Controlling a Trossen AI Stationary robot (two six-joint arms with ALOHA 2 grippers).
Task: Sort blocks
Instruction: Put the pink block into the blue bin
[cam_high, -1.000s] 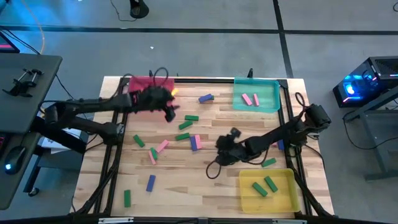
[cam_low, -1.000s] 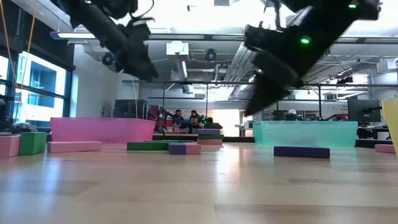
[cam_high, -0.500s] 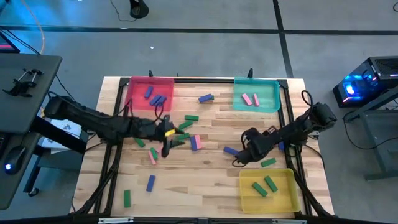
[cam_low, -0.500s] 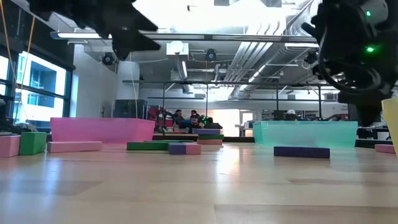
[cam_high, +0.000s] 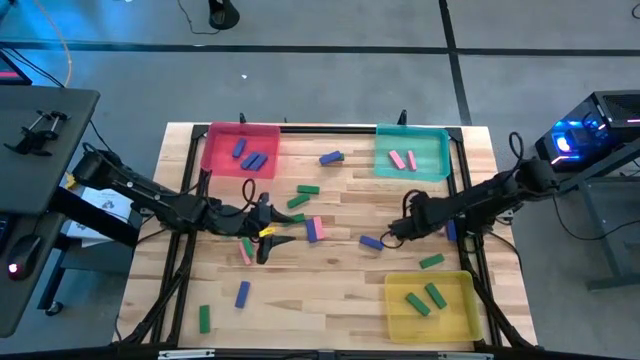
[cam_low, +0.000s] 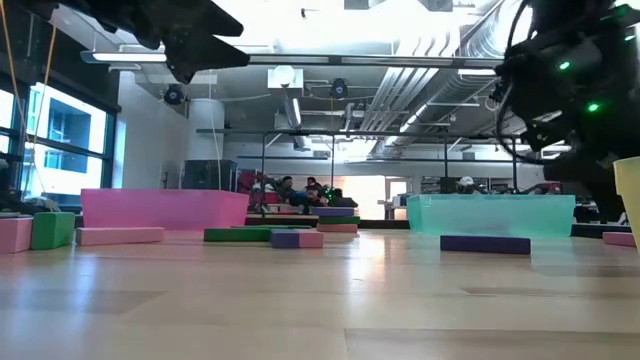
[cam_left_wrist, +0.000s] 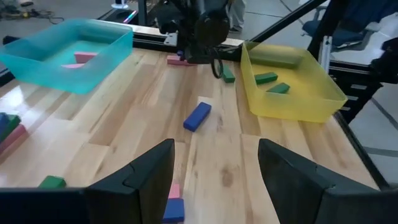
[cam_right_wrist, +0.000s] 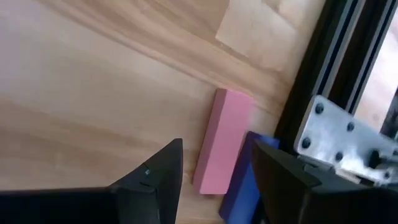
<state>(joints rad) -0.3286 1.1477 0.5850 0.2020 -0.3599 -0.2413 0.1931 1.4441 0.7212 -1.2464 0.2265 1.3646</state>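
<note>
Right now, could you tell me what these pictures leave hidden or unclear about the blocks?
- High view: the right arm partly covers the blocks by the table's right rail.
- Right wrist view: a blue block beside the pink block is partly behind that gripper's finger.
- Low view: the pink tray and teal tray walls hide their contents.

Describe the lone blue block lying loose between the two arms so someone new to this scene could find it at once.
Start at the yellow tray at the table's near right corner. Just beyond its far-left corner, on bare wood beside the right hand, lies the blue block. Unlike the green block nearby, it is blue, tilted, and no other block touches it.
</note>
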